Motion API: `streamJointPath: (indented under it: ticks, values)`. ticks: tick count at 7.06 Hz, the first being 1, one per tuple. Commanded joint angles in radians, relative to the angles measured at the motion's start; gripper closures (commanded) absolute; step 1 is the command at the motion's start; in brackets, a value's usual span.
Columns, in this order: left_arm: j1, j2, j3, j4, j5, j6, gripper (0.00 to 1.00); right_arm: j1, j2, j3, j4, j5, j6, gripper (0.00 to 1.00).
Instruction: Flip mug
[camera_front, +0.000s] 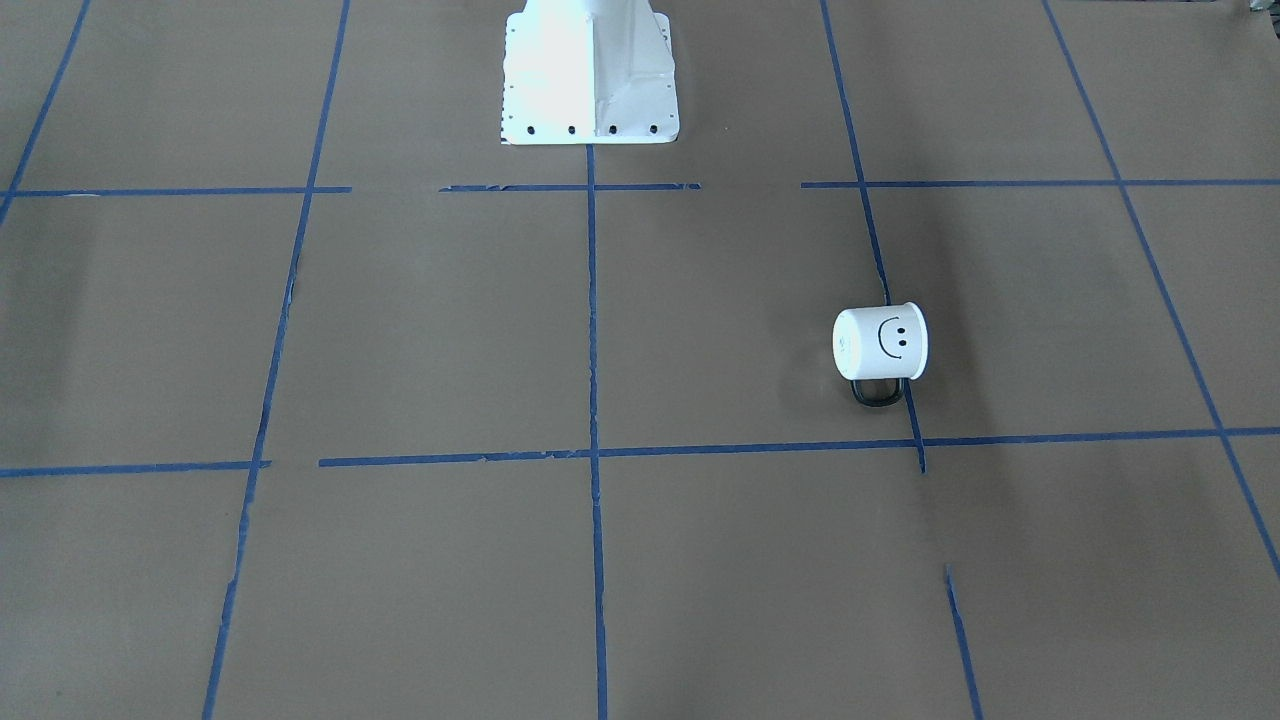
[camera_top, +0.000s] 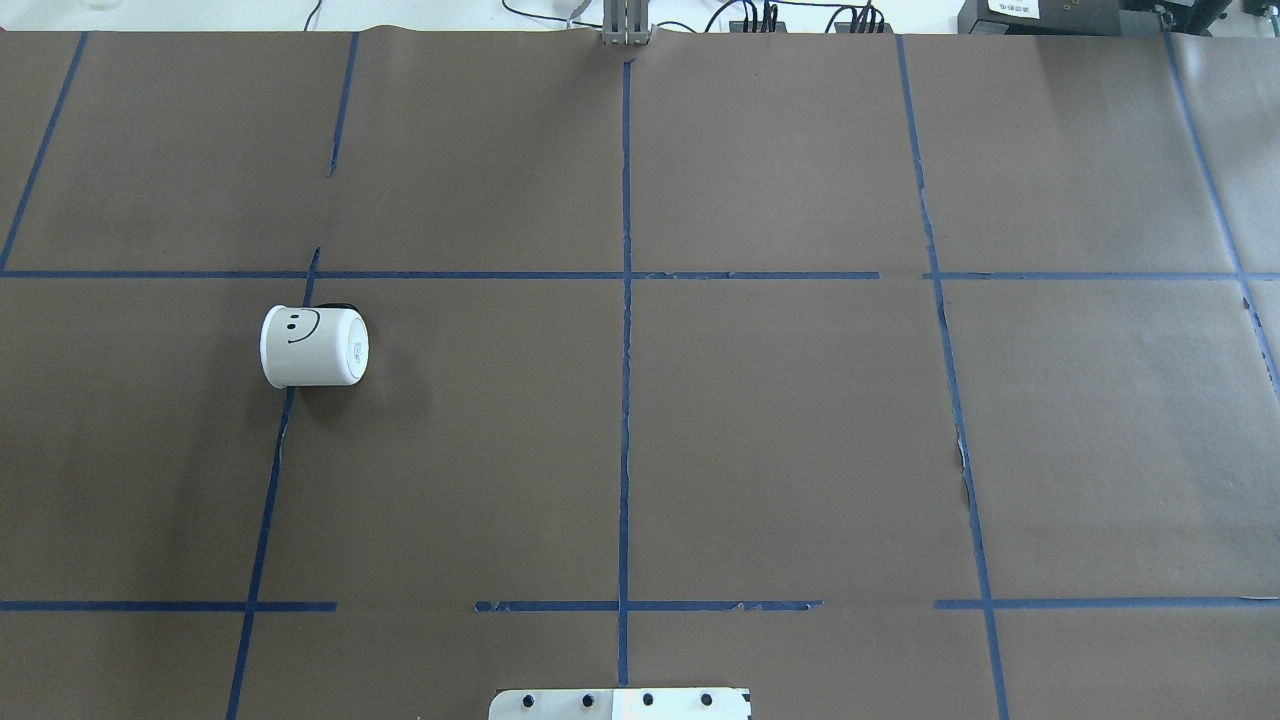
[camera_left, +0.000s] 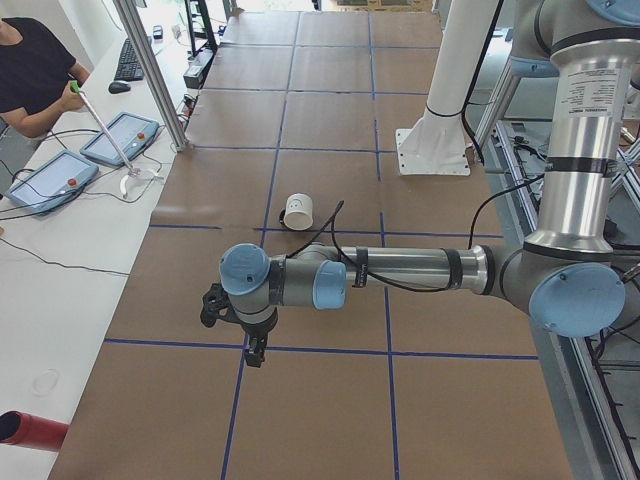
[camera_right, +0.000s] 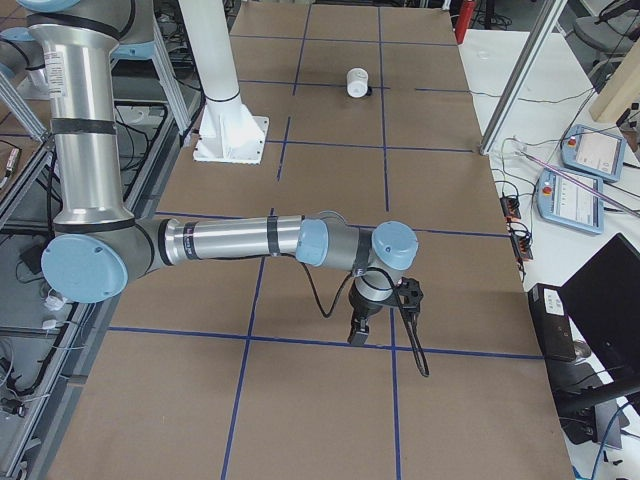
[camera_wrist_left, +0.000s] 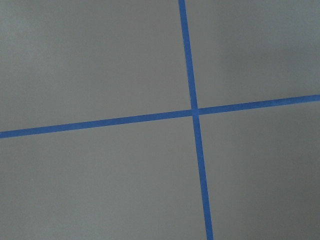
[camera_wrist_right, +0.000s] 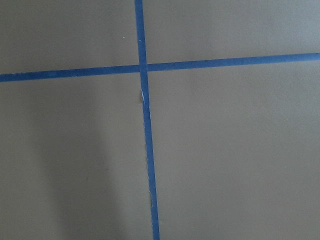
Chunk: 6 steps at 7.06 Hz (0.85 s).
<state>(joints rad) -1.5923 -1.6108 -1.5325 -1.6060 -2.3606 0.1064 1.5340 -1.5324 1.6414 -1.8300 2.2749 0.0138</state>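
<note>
The mug (camera_front: 880, 343) is white with a black smiley face and lies on its side on the brown paper. Its flat base points toward the table's middle and its black handle toward the operators' side. It also shows in the overhead view (camera_top: 314, 346), the exterior left view (camera_left: 297, 211) and the exterior right view (camera_right: 357, 81). My left gripper (camera_left: 255, 350) hangs over a tape crossing, well short of the mug. My right gripper (camera_right: 358, 335) hangs over a crossing at the far end from the mug. Both show in the exterior views, but I cannot tell whether they are open.
The white robot pedestal (camera_front: 590, 70) stands at the table's robot-side edge. Blue tape lines (camera_top: 626, 400) grid the paper. Both wrist views show only paper and a tape crossing (camera_wrist_left: 194, 111). An operator (camera_left: 30, 70) and control tablets (camera_left: 120, 138) are beside the table.
</note>
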Motion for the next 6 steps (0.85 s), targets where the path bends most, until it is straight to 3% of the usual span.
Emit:
streamJointPath:
  ticks: [1, 5, 6]
  values:
    - [0.000, -0.001, -0.001, -0.002, 0.004, -0.001, 0.00, 0.000, 0.000, 0.000, 0.000, 0.000, 0.000, 0.00]
    - [0.008, -0.061, -0.008, -0.012, -0.012, 0.001, 0.00, 0.000, 0.000, 0.000, 0.000, 0.000, 0.000, 0.00]
    - [0.037, -0.067, 0.002, -0.059, -0.067, 0.003, 0.00, 0.000, 0.000, 0.000, 0.000, 0.000, 0.000, 0.00]
